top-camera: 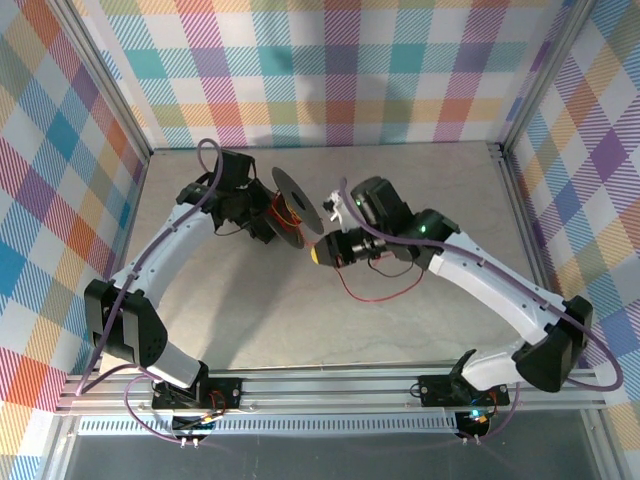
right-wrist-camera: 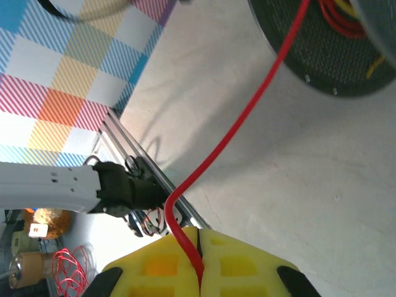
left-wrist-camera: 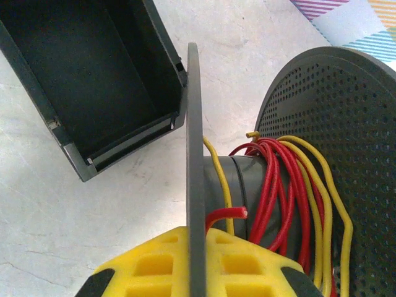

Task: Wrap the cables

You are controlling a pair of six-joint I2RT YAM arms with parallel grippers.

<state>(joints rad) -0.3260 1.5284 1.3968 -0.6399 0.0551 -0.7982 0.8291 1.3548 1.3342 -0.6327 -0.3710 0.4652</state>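
Nearest, along the bottom of the top view, an aluminium rail (top-camera: 330, 385) is seen with both arm bases bolted to it. Beyond it, on the pale table (top-camera: 430, 190), a slack loop of red wire (top-camera: 375, 297) is laid out below the right arm.

In the centre of that view, the right gripper (top-camera: 318, 252) is pointed left. In the right wrist view its yellow pads (right-wrist-camera: 247, 272) are pressed together on the red wire (right-wrist-camera: 247, 117). The wire is drawn from the right gripper (right-wrist-camera: 199, 260) up and right to the spool (right-wrist-camera: 297, 49) at the top of the frame.

Just left of centre in the top view, the left gripper (top-camera: 270, 230) is set against the dark grey spool (top-camera: 295, 200), which is held on edge. In the left wrist view the left gripper (left-wrist-camera: 195, 263) is clamped on the spool's thin near flange, which runs up between the yellow pads (left-wrist-camera: 151, 266). Red wire (left-wrist-camera: 278, 185) and a few turns of yellow wire (left-wrist-camera: 224, 189) are wound loosely on the hub (one cut red end is left sticking out just above the pads). The perforated far flange of the spool (left-wrist-camera: 346, 124) is seen at right.

A dark open-topped box (left-wrist-camera: 164, 55) lies in the upper left of that frame.

Farthest, the table is closed off by plaid walls (top-camera: 330, 60).
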